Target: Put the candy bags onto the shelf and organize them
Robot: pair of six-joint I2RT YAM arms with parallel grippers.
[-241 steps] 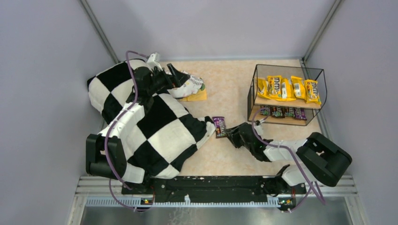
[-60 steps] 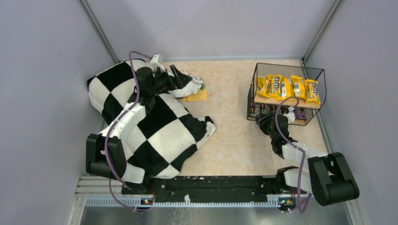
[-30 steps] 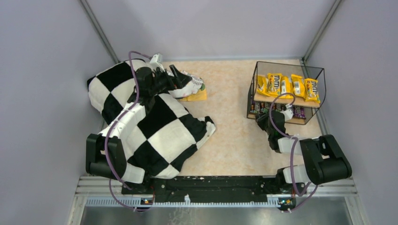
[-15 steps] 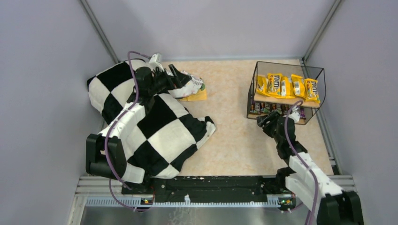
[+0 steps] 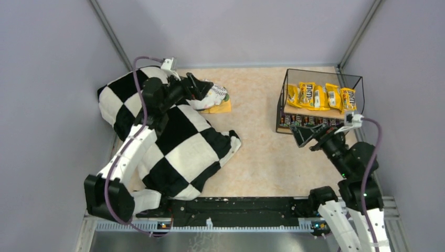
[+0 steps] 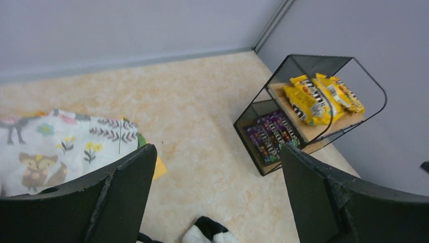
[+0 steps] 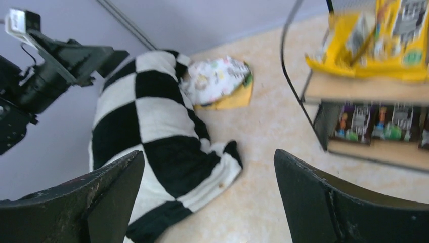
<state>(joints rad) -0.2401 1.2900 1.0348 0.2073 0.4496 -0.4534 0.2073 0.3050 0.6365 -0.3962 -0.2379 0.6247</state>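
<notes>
The shelf (image 5: 324, 74) stands at the back right, a black wire frame with two wooden boards. Several yellow candy bags (image 5: 320, 97) lie in a row on its upper board, and several dark candy bags (image 5: 309, 121) line the lower one. My right gripper (image 5: 304, 135) hovers high in front of the shelf, open and empty; its wrist view shows the dark bags (image 7: 379, 121) and yellow bags (image 7: 384, 40) ahead on the right. My left gripper (image 5: 197, 85) hangs open and empty over the white patterned bundle (image 5: 212, 96) at the back left.
A large black-and-white checkered cloth (image 5: 178, 142) covers the left side of the table, under my left arm. A flat yellow-orange piece (image 5: 220, 107) pokes out beneath the bundle. Grey walls close in on both sides and behind.
My right gripper has opened wide and pulled back from the shelf's lower board, with the arm swinging out to the right. My left arm has shifted slightly over the bundle.
</notes>
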